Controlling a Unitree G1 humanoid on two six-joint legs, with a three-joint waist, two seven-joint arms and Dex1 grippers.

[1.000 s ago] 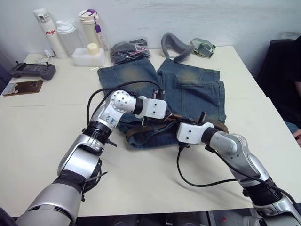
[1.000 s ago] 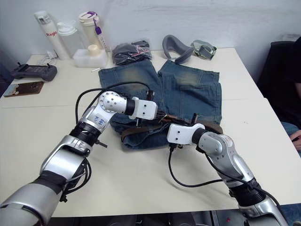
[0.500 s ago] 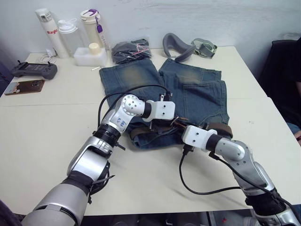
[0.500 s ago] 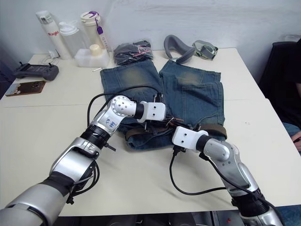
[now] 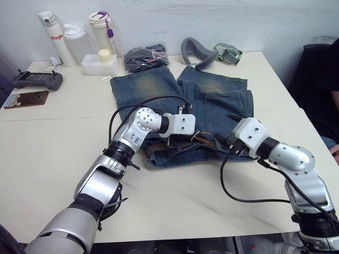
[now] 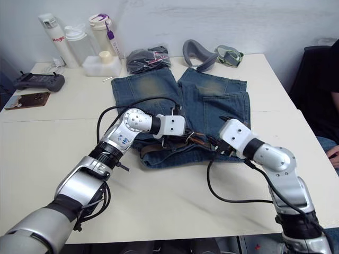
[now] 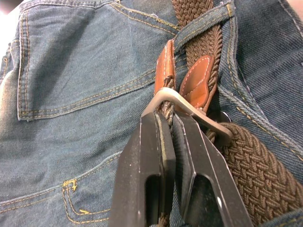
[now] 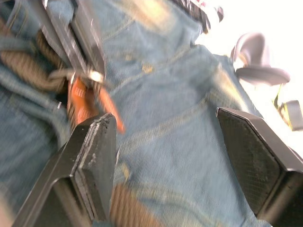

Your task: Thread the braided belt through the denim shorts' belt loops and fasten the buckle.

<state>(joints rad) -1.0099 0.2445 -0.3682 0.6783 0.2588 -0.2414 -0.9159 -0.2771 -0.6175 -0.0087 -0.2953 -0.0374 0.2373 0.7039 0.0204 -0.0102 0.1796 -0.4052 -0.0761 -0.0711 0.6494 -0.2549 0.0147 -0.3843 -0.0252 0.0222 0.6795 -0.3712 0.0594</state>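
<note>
White wall behind, pale table (image 5: 47,159) in front, bottles (image 5: 79,37) and a controller (image 5: 37,79) at its far left. Shorts (image 5: 212,100) lie flat mid-table, legs pointing away toward the wall, waistband nearest. Belt (image 7: 246,165) runs crosswise along the waistband, through a loop (image 7: 201,26). Left gripper (image 7: 168,120) is pinched tight on the buckle (image 7: 189,106) beside the tan tip (image 7: 199,80). Right gripper (image 8: 165,132), jaws spread wide and holding nothing, hovers over the shorts just right of the buckle.
</note>
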